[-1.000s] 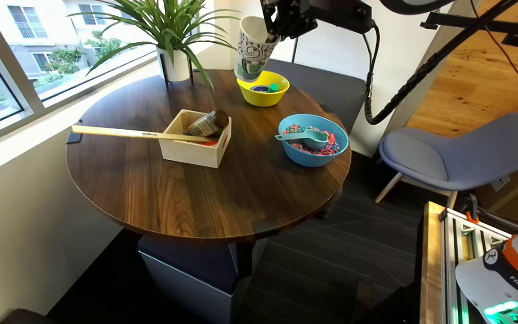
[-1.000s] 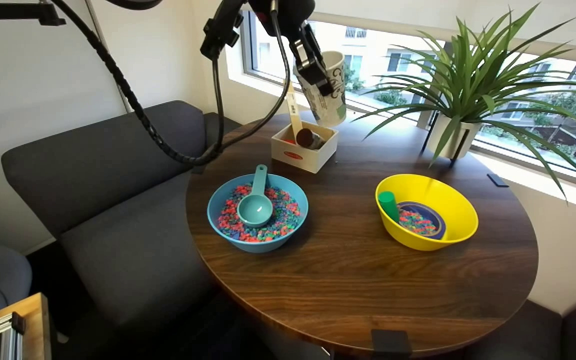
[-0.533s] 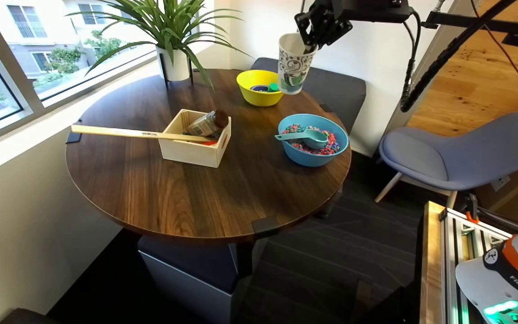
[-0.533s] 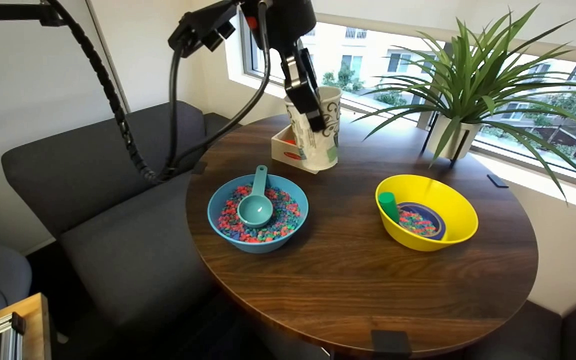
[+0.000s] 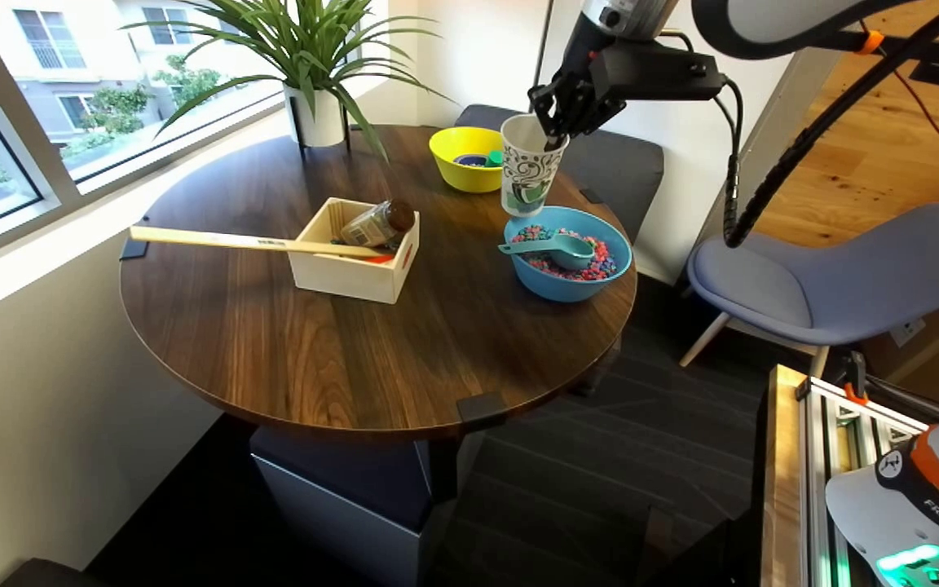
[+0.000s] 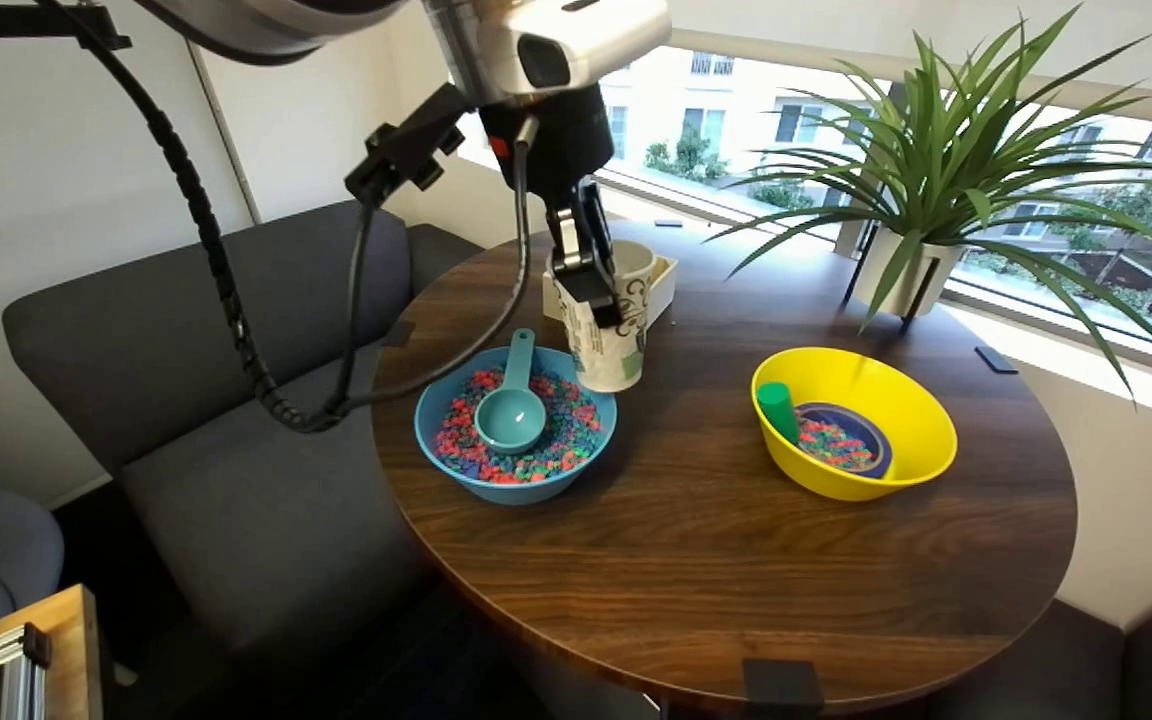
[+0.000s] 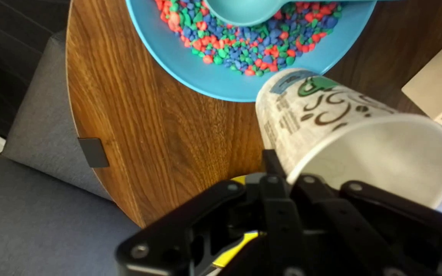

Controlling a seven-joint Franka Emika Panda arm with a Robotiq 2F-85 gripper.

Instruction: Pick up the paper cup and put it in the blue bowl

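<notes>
- Gripper (image 7: 288, 172): clamped on the paper cup (image 5: 528, 173), wall pinched at the rim, one finger inside the mouth, one outside (wrist view shows it best).
- Cup: held up off the table (image 5: 290, 350), mouth up, slight tilt. Base overlaps the rim of the blue bowl (image 6: 516, 494) in all three views; can't tell if it touches.
- Blue bowl: red, blue and green bits (image 6: 576, 420) with a teal scoop (image 6: 510, 420) on top, handle reaching past the rim.
- Yellow bowl (image 6: 896, 400): well apart from the blue one; green cylinder (image 6: 777, 412) leaning inside, plus a purple-rimmed dish (image 6: 879, 447) with more bits.
- Wooden box (image 5: 345, 277): tilted jar (image 5: 368, 228) and a long pale stick (image 5: 225, 239) overhanging one side. Partly hidden behind cup in an exterior view.
- Potted plant (image 5: 319, 118): on the table, near the window.
</notes>
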